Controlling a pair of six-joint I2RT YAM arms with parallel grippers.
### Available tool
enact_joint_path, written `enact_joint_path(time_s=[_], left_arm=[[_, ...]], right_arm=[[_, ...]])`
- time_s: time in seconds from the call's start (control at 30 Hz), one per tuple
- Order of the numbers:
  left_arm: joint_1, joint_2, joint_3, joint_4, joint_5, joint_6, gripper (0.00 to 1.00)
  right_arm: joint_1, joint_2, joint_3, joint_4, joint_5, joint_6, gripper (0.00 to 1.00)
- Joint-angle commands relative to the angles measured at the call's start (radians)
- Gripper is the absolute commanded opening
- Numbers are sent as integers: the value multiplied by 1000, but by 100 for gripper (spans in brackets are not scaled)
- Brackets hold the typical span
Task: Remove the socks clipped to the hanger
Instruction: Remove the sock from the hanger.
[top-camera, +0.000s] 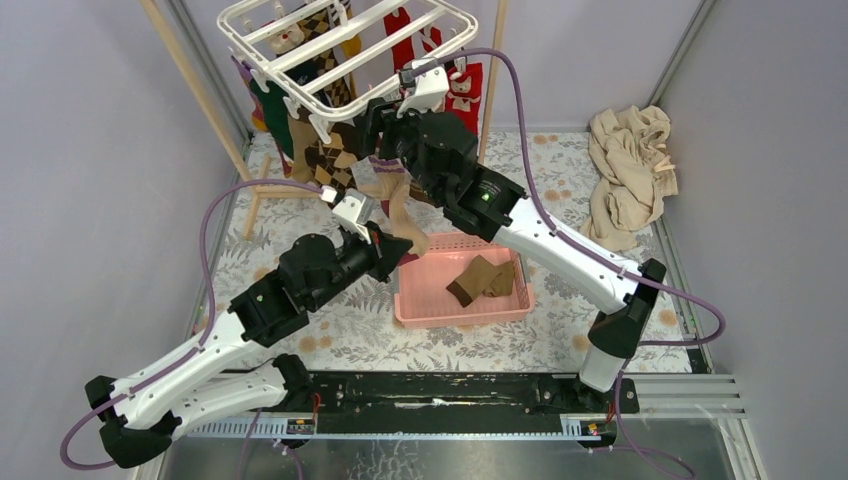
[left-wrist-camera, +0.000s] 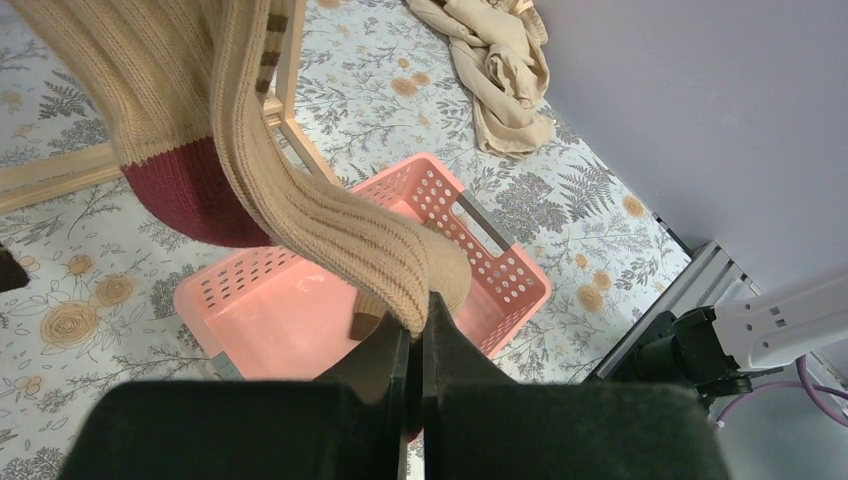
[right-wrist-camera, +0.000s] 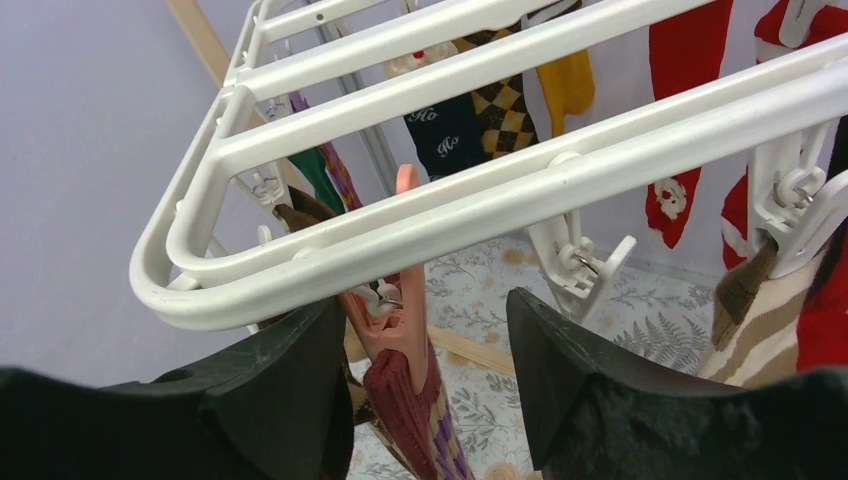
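White plastic formed the rectangular hanger (right-wrist-camera: 450, 215), which hung at the far end of the table with bright socks dangling from its small clips, high above the flower-printed tablecloth (top-camera: 350, 320). The right gripper (right-wrist-camera: 425, 340) was raised just under the hanger's near bar. Its black fingers (right-wrist-camera: 290, 400) stood well apart on either side of a pink clip (right-wrist-camera: 398, 320) that pinched a maroon patterned sock (right-wrist-camera: 400, 415); neither finger visibly touched the clip. Lower and nearer, the left gripper (left-wrist-camera: 418, 335) had its fingers pressed together on the toe end of a long beige ribbed sock (left-wrist-camera: 330, 220), whose upper part ran up towards the hanger beside a beige sock with a maroon toe (left-wrist-camera: 190, 200). Below that grip sat a pink perforated plastic basket (top-camera: 460, 318) with a brown and tan sock (top-camera: 485, 278) lying inside. A heap of cream cloth (top-camera: 630, 175) lay at the table's far right, well apart from the basket.
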Motion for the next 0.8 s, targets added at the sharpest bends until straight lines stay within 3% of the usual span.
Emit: enact_joint_path(time_s=[0.0,0.27,0.5,0.77], left_arm=[[6,-5,-17,72,12,-11,0],[5,-13,-23,72,23,-14,0],[6,-26,-37,66,24,-16,0],[6,-42,-56,53,25,-26,0]], right_arm=[[8,-77,-47,166,1,14,66],[8,-56,-39,183,7,21,51],[7,-48,-42,199,4,20,24],[8,-56,-68,215,2,20,19]])
